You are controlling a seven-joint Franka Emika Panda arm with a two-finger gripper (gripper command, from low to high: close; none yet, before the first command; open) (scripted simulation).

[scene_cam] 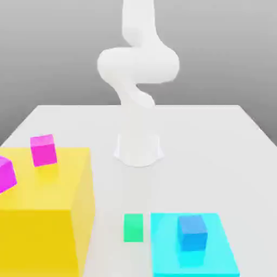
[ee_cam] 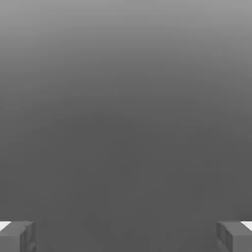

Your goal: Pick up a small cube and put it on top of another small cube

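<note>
Green cube (scene_cam: 133, 228), small and plain: found on the pale tabletop (scene_cam: 200, 162), low in the exterior view, between the yellow block (scene_cam: 38, 238) and the cyan slab (scene_cam: 163, 259), touching neither. Magenta cube (scene_cam: 44, 151), small: set on top of the yellow block, toward its far edge. White arm (scene_cam: 139, 65): raised at the far side of the table. Gripper (ee_cam: 126, 238): seen in the hand view with its fingers (ee_cam: 28, 236) spread wide and nothing held between them; no cube is touched.

Step in hand, as judged: the green cube is to be reached and grasped; nothing of the stacking is done. The hand is best brought over the cube first, pointed straight down, then lowered with the fingers squared to two opposite faces. The cube is best centred between them before they are closed, so that it is not pushed or twisted.

Also listed: blue cube (scene_cam: 192, 232), resting on the cyan slab, to be left alone; second magenta shape (scene_cam: 5, 174), tilted, near the exterior view's left edge, not to be taken for the target. Obstacles: the yellow block's tall side, by which a low sideways path could be blocked, and the slab's edge, by which a wide-spread finger might be caught. A high lift is called for before the magenta cube is approached.
</note>
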